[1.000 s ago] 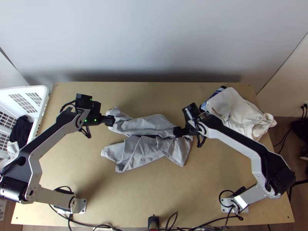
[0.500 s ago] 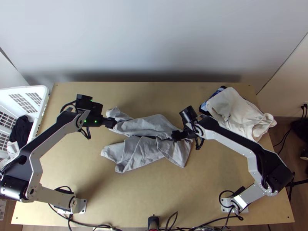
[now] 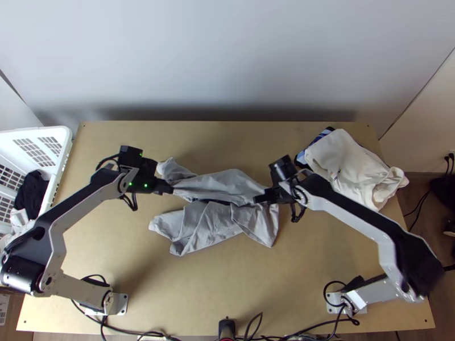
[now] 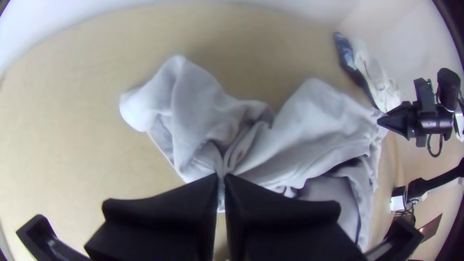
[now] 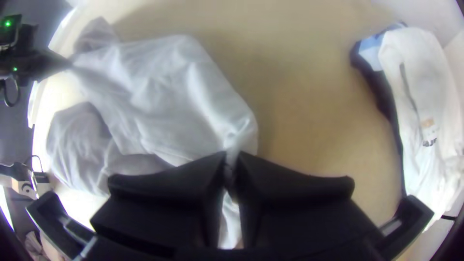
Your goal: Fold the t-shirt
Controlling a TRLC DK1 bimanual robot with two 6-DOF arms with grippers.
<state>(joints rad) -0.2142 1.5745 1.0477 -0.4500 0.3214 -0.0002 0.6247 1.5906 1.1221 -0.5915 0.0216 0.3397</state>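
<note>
T-shirt, probably light and limp, is inviting edge holds, left gripper pinching it nearer the basket, right gripper pinching it farther away.

T-shirt plain, pale grey. Surface light tan. White cloth, tan patch. Blue cloth, navy with pale blue. White basket, black garment.

The wooden table carries a bunched grey t-shirt and piled clothes
</note>
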